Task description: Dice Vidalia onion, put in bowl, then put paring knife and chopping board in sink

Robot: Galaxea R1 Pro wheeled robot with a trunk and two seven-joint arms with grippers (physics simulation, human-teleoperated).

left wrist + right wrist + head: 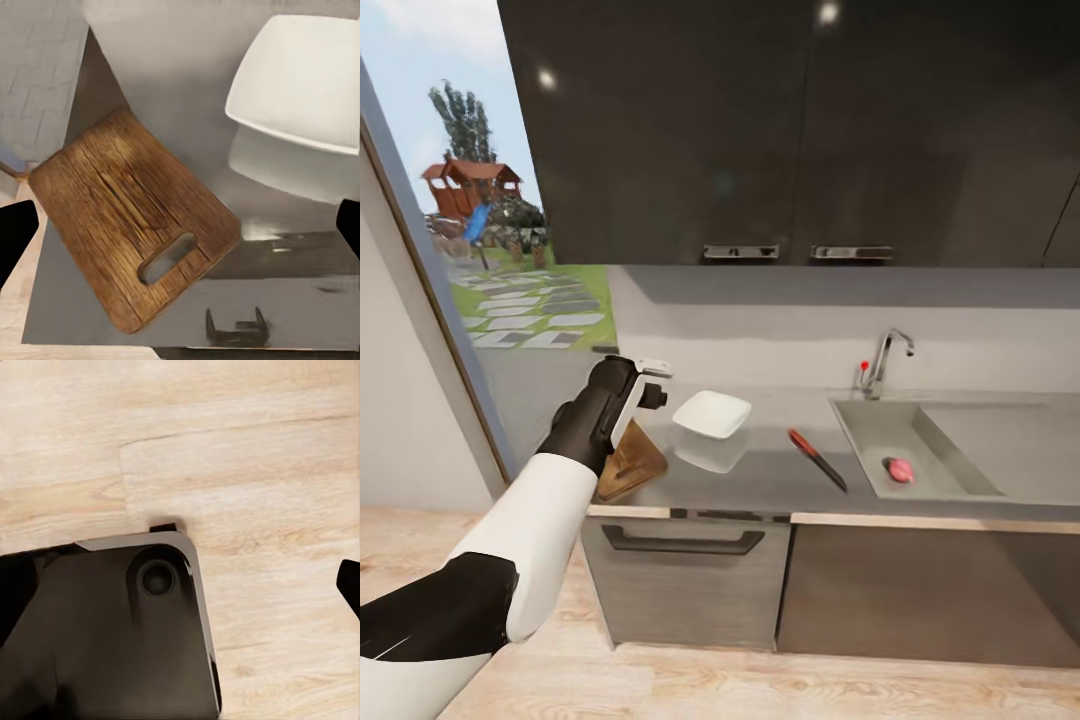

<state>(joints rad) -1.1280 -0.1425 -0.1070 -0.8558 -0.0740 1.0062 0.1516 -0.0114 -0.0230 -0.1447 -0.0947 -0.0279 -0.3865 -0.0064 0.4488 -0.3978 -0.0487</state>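
Your left gripper [643, 385] hangs over the chopping board [135, 221], fingers spread wide and empty. The Vidalia onion [899, 469] sits in the sink [860, 425], far off to your right, beyond the paring knife [817, 458].

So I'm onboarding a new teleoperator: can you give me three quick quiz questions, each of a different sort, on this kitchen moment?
1. True or false: the onion lies in the sink.
2. Which lies between the bowl and the sink? A) board B) knife C) tap
3. Fill in: the left gripper is above the ____.

Key: 1 true; 2 B; 3 board.
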